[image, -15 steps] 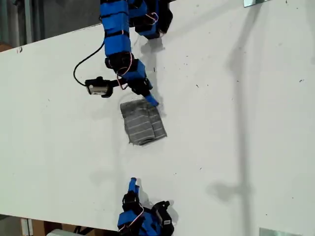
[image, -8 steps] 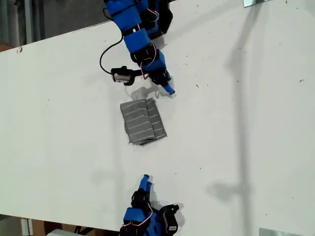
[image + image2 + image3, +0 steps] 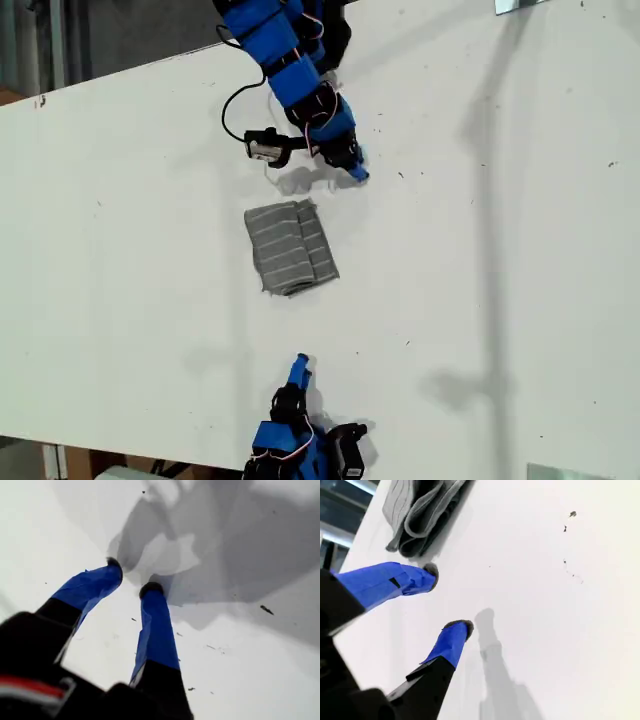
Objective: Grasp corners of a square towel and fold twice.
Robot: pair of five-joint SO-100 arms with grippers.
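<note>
The grey striped towel point(image 3: 290, 247) lies folded into a small thick rectangle in the middle of the white table point(image 3: 480, 300). In the second wrist view its stacked folded edges point(image 3: 420, 510) show layers, and I cannot tell single corners apart. My first gripper point(image 3: 358, 172) hangs above the table, beyond the towel's far side and toward the exterior view's right. It is open, with nothing between its fingers point(image 3: 132, 576). My second gripper point(image 3: 300, 365) sits near the table's near edge and points at the towel. It is open and empty point(image 3: 447, 600), well short of the cloth.
A black cable point(image 3: 232, 105) loops beside the first arm. Small dark specks point(image 3: 572, 514) dot the table. The table's far edge runs diagonally at the exterior view's upper left, with dark floor beyond it.
My first gripper has pulled away from the towel's far edge, moving up and toward the exterior view's right. My second gripper has shifted slightly right. The towel has stayed put.
</note>
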